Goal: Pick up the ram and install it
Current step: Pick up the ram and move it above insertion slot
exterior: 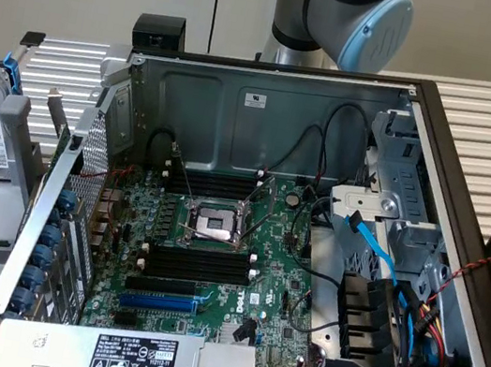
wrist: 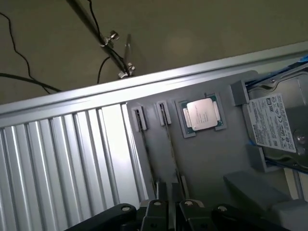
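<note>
Jaws [wrist: 169, 206] hung over a gray tray [wrist: 207, 163] on the ribbed table [wrist: 57, 159], nearest to 1 end of 2 thin sticks. I couldn't tell if the jaws were wide or narrow. Nothing showed as held.

The ram [wrist: 171, 149] stood on edge in a narrow holder of the tray, just beside the processor [wrist: 201, 114], on the side away from the hard drive [wrist: 275, 126]. A 2nd stick [wrist: 144, 149] stood the same way, 1 holder further from the processor. Both were seen edge-on, so chips and label weren't readable. By the look of it, the ram wasn't lifted yet.

Handling, my judgement:
- **Feel:** light, stiff, flat board. It won't bend safely and is fragile at the chips and contact edge.
- **Grip surface:** the faces are smooth, so probably slick.
- **Where to hold:** across the 2 flat faces, near mid-length, up at the free edge.
- **End grab:** that would let it tilt or jam in the holder.
- **Room:** the 2nd stick sat near, so there was little space for the jaws.

The computer case [exterior: 268, 111] stood open, well apart from the processor. Its black memory slots [exterior: 198, 265] looked bare.
</note>
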Controlling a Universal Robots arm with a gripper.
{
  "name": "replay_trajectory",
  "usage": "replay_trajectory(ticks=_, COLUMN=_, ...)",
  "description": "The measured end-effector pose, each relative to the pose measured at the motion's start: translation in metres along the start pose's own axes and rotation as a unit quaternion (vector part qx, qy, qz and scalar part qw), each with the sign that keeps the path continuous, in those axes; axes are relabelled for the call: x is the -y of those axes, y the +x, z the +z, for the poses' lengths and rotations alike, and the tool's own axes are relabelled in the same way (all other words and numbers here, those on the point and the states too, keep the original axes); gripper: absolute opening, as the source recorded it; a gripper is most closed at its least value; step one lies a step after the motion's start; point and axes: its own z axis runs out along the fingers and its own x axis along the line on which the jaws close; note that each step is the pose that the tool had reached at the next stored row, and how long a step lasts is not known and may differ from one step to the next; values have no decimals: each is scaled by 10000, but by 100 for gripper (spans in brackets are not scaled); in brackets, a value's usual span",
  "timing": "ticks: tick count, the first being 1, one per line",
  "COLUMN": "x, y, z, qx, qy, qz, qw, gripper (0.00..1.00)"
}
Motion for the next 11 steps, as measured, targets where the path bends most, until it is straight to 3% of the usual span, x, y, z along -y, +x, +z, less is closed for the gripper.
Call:
replay_trajectory(ticks=7, x=1, y=-2, z=127, qx=-21, qy=10, qz=-486, qw=9988, gripper=20)
replay_trajectory(ticks=9, x=1, y=7, z=164, qx=-24, qy=9, qz=-534, qw=9986, gripper=20)
replay_trajectory(ticks=10, x=3, y=19, z=181, qx=-26, qy=9, qz=-540, qw=9985, gripper=26)
replay_trajectory(ticks=11, x=8, y=33, z=199, qx=-26, qy=10, qz=-550, qw=9985, gripper=26)
